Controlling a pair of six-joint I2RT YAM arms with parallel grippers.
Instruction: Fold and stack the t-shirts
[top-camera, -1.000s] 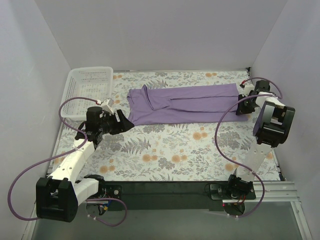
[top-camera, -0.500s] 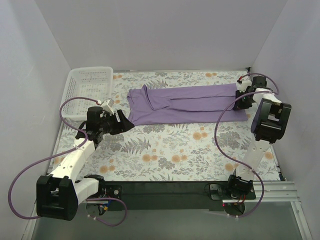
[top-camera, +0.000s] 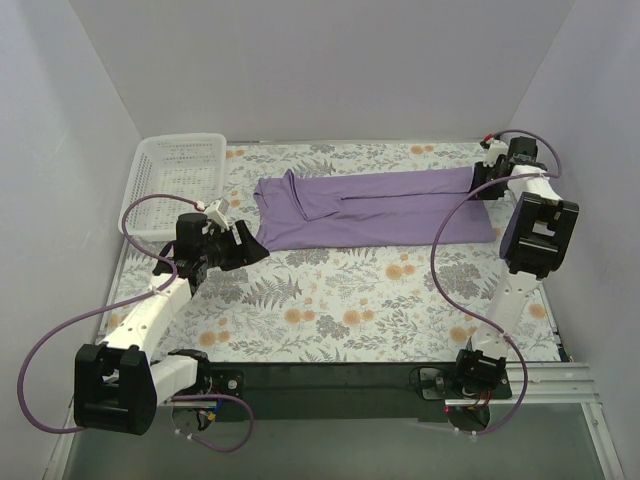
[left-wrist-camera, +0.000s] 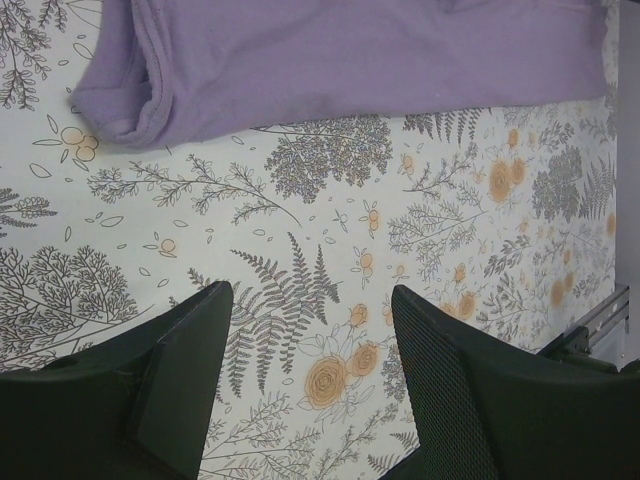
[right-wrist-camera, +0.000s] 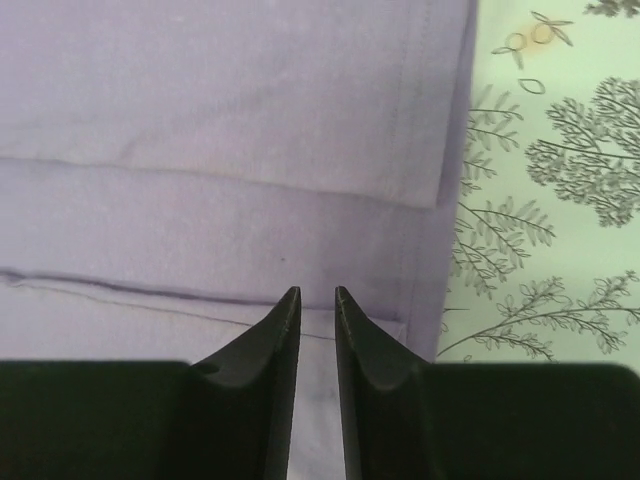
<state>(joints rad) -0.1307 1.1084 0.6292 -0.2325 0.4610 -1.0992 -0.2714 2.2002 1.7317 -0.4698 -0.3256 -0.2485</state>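
The lavender t-shirt (top-camera: 370, 205) lies folded into a long band across the far half of the table, collar end to the left. My left gripper (top-camera: 250, 245) is open and empty, well above the floral cloth just short of the shirt's left end; in the left wrist view the shirt (left-wrist-camera: 350, 60) is above the gripper (left-wrist-camera: 310, 300). My right gripper (top-camera: 485, 180) hovers over the shirt's right hem end. In the right wrist view the jaws stand almost together with a narrow gap, gripper (right-wrist-camera: 317, 292) above the shirt's (right-wrist-camera: 230, 120) layered edges, holding nothing.
A white mesh basket (top-camera: 175, 185) stands at the far left beside my left arm. The floral tablecloth (top-camera: 380, 300) covers the table. Grey walls close the left, back and right sides. Purple cables loop off both arms.
My right gripper has moved from the shirt's near right corner toward the far right corner. My left gripper has barely moved. The shirt lies as before.
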